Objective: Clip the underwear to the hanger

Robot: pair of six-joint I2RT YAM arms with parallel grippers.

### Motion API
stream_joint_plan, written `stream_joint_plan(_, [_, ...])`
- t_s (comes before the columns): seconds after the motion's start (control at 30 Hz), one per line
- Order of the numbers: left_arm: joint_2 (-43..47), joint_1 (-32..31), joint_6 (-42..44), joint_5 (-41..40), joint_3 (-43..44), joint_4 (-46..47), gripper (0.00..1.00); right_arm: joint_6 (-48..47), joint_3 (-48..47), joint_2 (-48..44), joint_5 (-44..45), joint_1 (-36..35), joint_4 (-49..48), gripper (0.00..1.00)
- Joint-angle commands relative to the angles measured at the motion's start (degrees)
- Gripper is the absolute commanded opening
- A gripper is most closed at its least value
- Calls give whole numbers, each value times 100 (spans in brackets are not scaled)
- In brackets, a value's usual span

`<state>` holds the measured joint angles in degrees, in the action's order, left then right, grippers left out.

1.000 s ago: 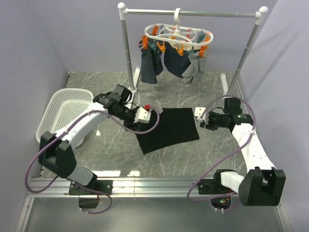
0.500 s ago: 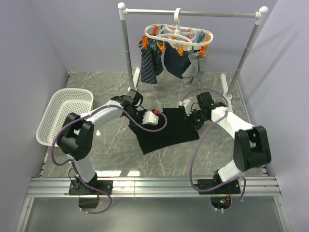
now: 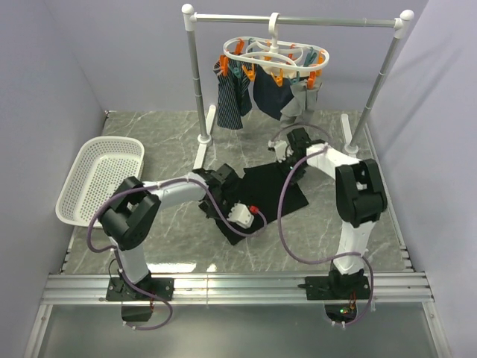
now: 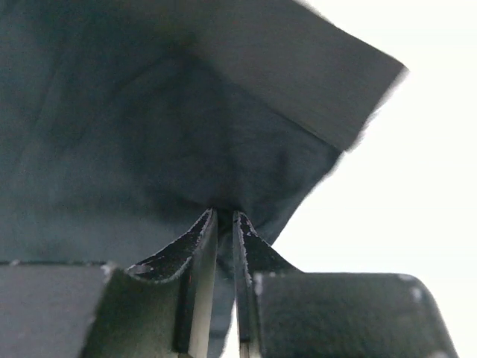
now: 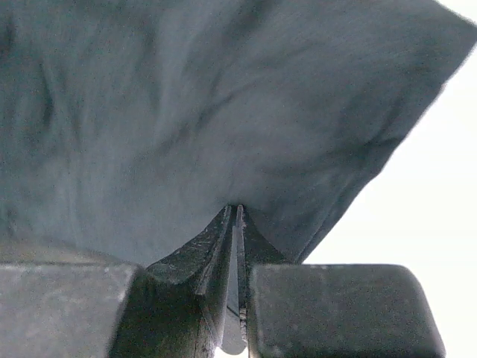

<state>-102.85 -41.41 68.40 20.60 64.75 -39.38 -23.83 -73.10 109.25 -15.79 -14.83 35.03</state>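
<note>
The black underwear lies spread on the marble table. My left gripper is at its left edge and is shut on a fold of the cloth; the fingers pinch it between them. My right gripper is at the cloth's far edge and is shut on the cloth too. The white oval hanger with orange and teal pegs hangs by its hook from the rail, far behind the cloth. Neither gripper is near it.
A striped garment, a dark garment and a grey sock piece hang from the pegs. The silver rail stand rises at the back. A white basket sits at the left.
Both arms swung inward onto the underwear. The left gripper moved nearer to its left edge, the right gripper moved left to its far edge. The cloth's left side has bunched.
</note>
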Motion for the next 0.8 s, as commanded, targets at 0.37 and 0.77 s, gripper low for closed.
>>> stream_joint_plan(0.37, [-605,-2645,-2857,1316,1662,105,40,-210,-2937,1336,-521,-1259,443,18])
stream_joint_plan(0.77, [1093,-1968,-1385,2221,1162,-667,77,1170,-2104,-974,-2244,603,523,65])
